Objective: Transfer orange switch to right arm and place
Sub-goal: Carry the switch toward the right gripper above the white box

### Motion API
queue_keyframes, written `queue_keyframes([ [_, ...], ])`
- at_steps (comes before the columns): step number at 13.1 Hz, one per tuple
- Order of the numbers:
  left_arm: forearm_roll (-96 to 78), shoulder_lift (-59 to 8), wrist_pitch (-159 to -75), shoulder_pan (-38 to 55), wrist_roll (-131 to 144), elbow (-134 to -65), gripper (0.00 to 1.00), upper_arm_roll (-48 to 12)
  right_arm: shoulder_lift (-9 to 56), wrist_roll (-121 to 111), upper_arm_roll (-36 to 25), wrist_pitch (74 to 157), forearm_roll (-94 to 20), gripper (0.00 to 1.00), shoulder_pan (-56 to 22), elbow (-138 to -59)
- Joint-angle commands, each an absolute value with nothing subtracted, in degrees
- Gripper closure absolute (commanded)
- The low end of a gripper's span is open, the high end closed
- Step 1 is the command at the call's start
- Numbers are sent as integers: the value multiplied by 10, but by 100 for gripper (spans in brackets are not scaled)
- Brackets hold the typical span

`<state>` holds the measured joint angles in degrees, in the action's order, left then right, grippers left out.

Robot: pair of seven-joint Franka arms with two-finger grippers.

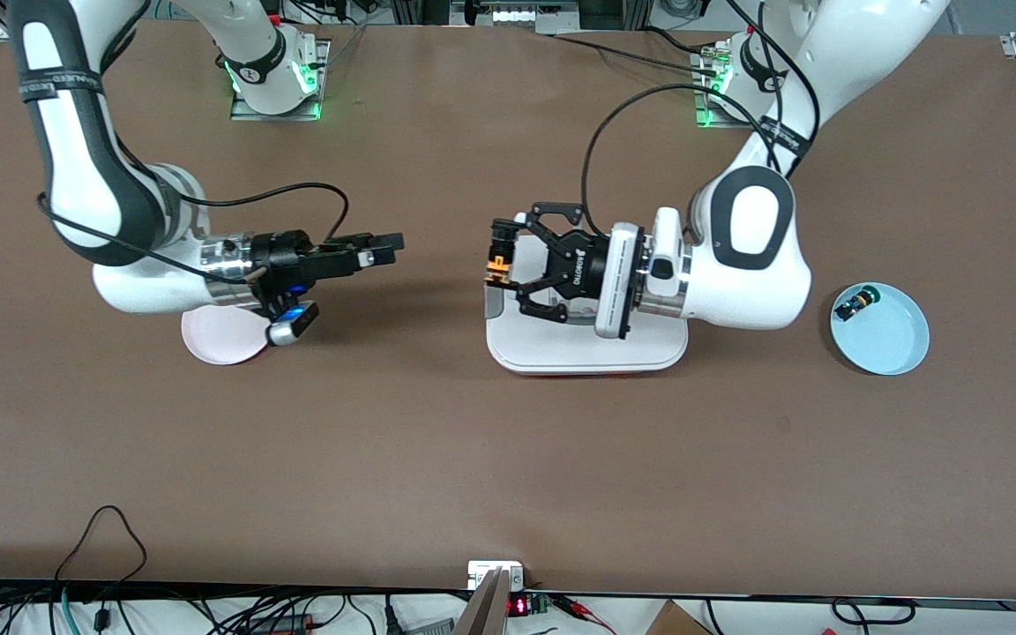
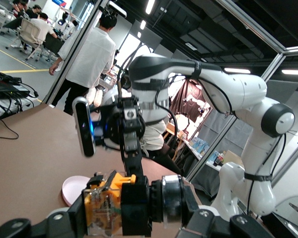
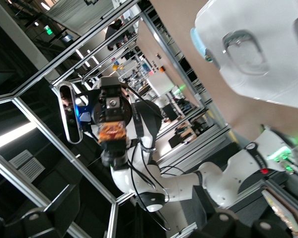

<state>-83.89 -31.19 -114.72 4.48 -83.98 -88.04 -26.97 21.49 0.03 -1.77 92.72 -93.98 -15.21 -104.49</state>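
The orange switch [image 1: 497, 261] is held up in the air, my left gripper [image 1: 503, 257] shut on it over the white tray's [image 1: 587, 351] edge nearest the right arm's end. In the left wrist view the orange switch [image 2: 113, 202] fills the jaws, its orange block at one end and its black body with a silver ring at the other. The right arm's gripper [image 1: 392, 248] hovers level with it, a short gap away, pointing at the switch, open and empty. The right wrist view shows the orange switch [image 3: 111, 132] straight ahead in the left gripper.
A pink plate [image 1: 219, 339] lies under the right arm's wrist. A light blue plate [image 1: 887, 339] toward the left arm's end holds a green-capped black switch [image 1: 853, 305]. Cables trail along the table edge nearest the front camera.
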Motion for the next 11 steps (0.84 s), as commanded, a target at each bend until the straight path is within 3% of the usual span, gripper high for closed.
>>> queue_keyframes([
  [1, -873, -298, -1175, 50, -867, -893, 76, -273, 210, 13, -19, 952, -966, 0, -174, -1050],
  [11, -890, -300, -1210, 75, -881, -893, 76, -273, 212, 49, -12, 984, -1012, 0, -196, -1034],
])
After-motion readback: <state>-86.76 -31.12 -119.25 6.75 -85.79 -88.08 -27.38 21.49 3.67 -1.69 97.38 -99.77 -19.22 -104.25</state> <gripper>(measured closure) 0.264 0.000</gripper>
